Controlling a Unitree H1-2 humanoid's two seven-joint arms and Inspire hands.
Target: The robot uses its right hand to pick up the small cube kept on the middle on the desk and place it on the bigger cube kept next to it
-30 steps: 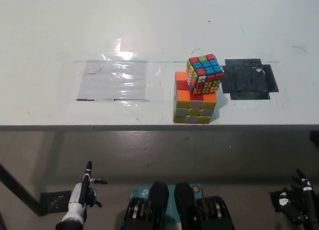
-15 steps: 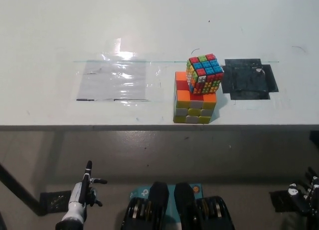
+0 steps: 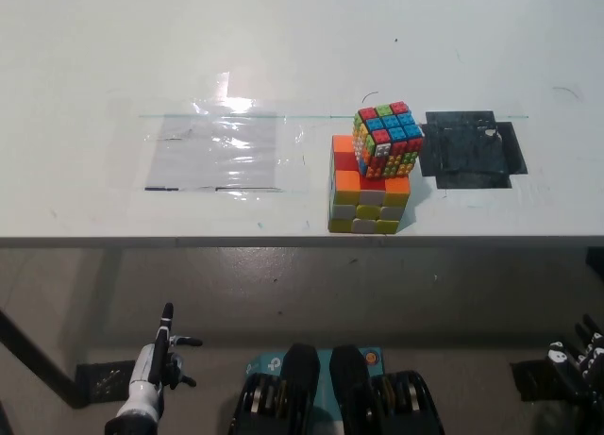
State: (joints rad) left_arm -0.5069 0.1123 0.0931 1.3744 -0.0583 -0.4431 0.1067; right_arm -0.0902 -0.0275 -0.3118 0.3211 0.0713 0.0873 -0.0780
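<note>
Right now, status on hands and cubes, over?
Left robot hand low by desk edge, holding nothing. Right robot hand at bottom right, off the cubes. Small cube sits on big cube. Nothing in the way.

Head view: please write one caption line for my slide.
Small cube stacked on bigger cube; both hands low, below the desk.

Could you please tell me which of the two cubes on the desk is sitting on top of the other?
The small cube with the studded, multicoloured faces is on top. It rests, turned at an angle, on the bigger cube, whose smooth tiles touch the desk.
</note>
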